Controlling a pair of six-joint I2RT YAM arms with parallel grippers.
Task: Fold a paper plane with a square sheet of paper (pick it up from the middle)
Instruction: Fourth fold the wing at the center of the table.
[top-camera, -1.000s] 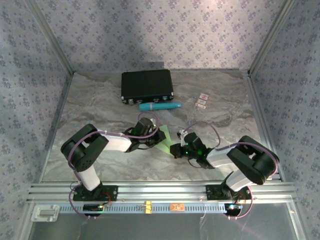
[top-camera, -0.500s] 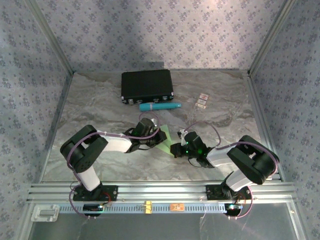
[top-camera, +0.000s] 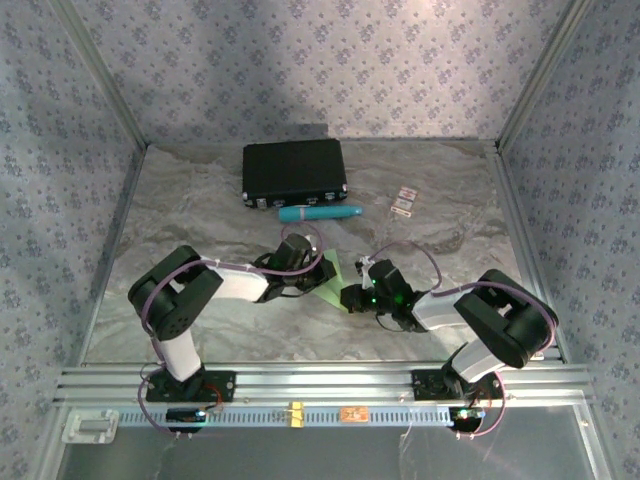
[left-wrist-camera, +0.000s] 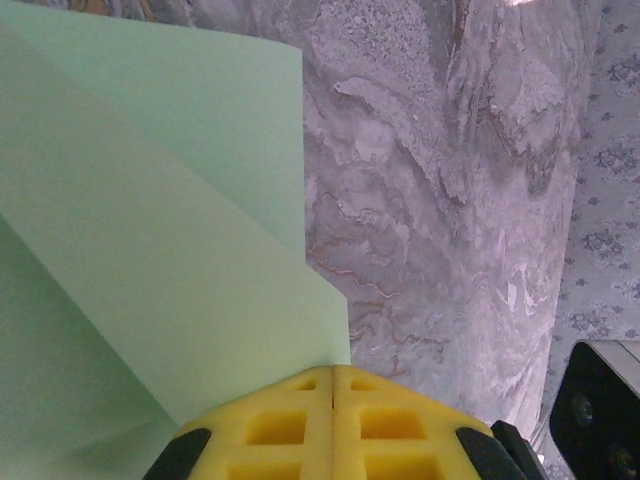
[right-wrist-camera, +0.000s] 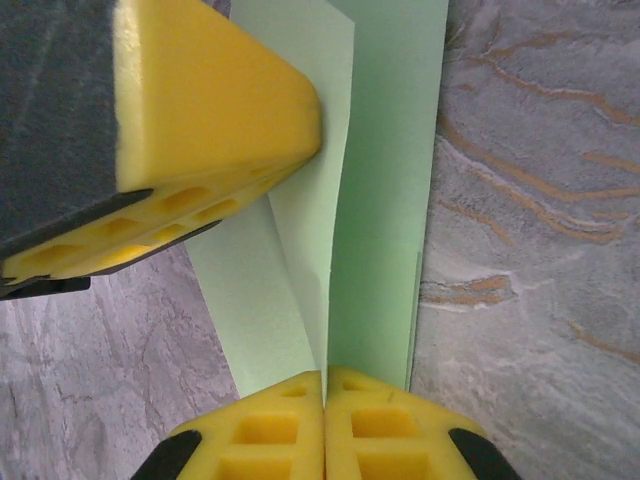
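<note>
Two robot arms meet over a pale green paper (top-camera: 335, 282) just below the centre of the overhead view, on a marbled grey table (top-camera: 200, 220). The left gripper (top-camera: 322, 270) reaches it from the left and the right gripper (top-camera: 352, 297) from the lower right. Their wrists hide most of the sheet, leaving a small green wedge between them. From above, the fingers are too small and dark to tell apart.

The left wrist camera shows the left gripper (left-wrist-camera: 333, 385) with its yellow pads (left-wrist-camera: 275, 430) pressed together, cut off by the bottom edge of the frame. The paper (left-wrist-camera: 150, 250) fills the left half in overlapping folded layers with a diagonal crease, one corner reaching the fingertips. Whether a layer is nipped between them cannot be told. A dark, white-edged shape (left-wrist-camera: 600, 410) at lower right is cropped and hard to identify.

The right wrist camera shows the right gripper (right-wrist-camera: 325, 385) at bottom centre, its pads likewise together. They touch the paper (right-wrist-camera: 385, 200) where a raised vertical fold runs down to their seam; whether that fold is pinched is unclear. The left gripper's pad (right-wrist-camera: 210, 110) rests on the paper at upper left.

Well apart from the paper, a black case (top-camera: 294, 172) lies at upper centre of the overhead view. A teal tube (top-camera: 320, 213) sits just below it, and two small cards (top-camera: 404, 200) to its right are too small to read.
</note>
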